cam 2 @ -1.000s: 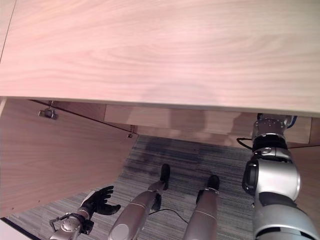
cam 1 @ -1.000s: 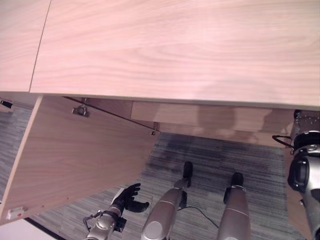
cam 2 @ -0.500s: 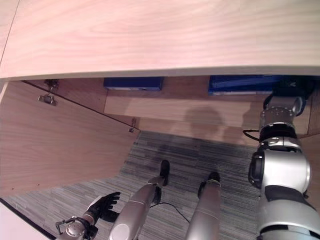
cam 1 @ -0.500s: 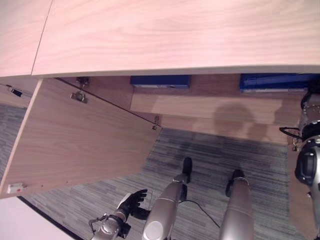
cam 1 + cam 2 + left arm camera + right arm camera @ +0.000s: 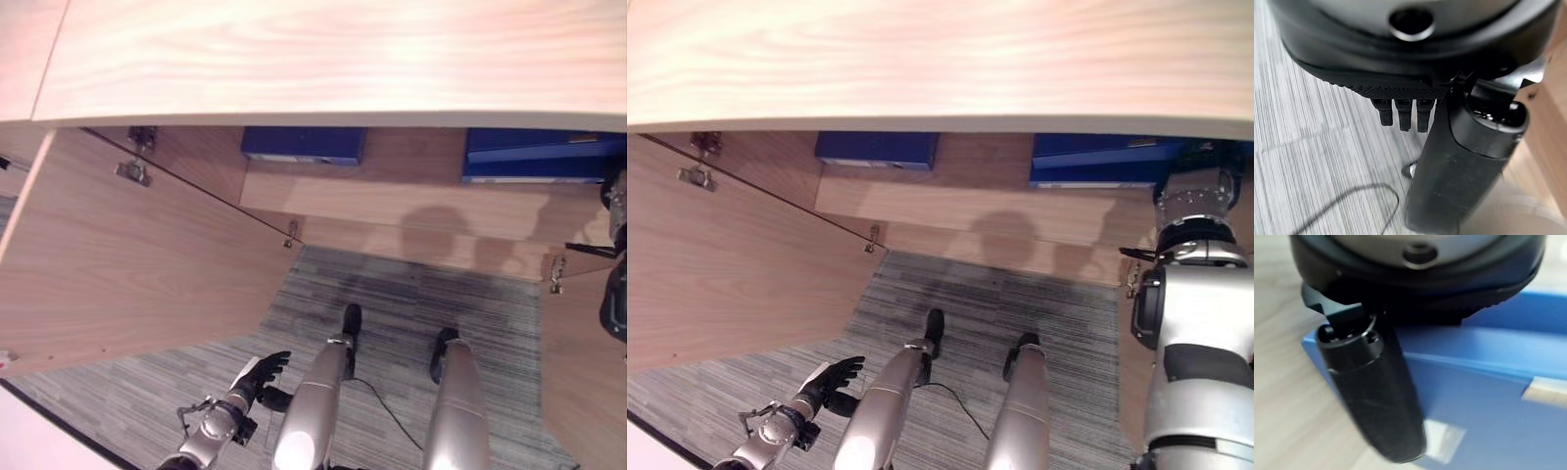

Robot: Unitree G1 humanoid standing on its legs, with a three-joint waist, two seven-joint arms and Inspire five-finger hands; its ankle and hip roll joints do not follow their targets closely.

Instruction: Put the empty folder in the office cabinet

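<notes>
Two blue folders lie inside the cabinet [image 5: 411, 186]: the far folder [image 5: 304, 144] to its left, the other folder [image 5: 1488, 396] at its right end. Right hand [image 5: 1371, 396] is open by it; left hand [image 5: 257, 377] hangs spread below. Risk: a knock lets the folder tip off the shelf edge.

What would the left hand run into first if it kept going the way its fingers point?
Probably the carpet between it and the open cabinet door. The left hand hangs low with relaxed fingers aimed forward and down; depth is unclear, so the door could come first.
</notes>
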